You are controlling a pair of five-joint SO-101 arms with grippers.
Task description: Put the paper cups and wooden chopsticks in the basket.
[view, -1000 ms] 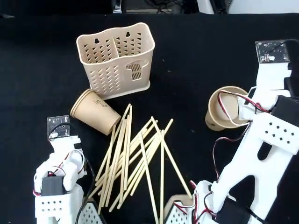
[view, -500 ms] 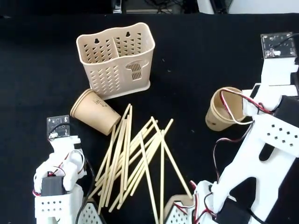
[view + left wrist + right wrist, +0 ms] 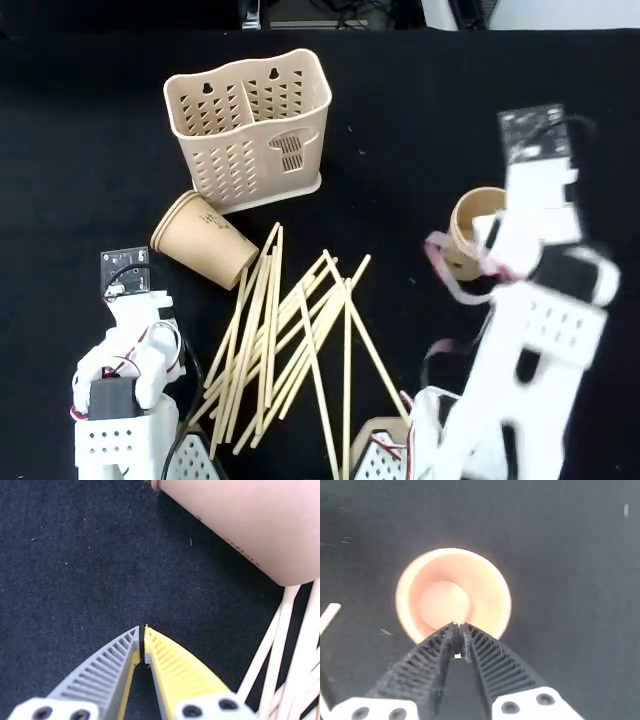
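- Right hand (image 3: 458, 626): fingers pressed together, empty, above a paper cup (image 3: 452, 592).
- Left hand (image 3: 141, 628): closed, empty, low over the table (image 3: 75, 555).
- Second cup (image 3: 240, 525) lies just ahead of it, with chopsticks (image 3: 280, 645) alongside.
- Basket (image 3: 250, 125) stands farther ahead.

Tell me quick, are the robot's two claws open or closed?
Left gripper: closed, holding nothing.
Right gripper: closed, holding nothing.
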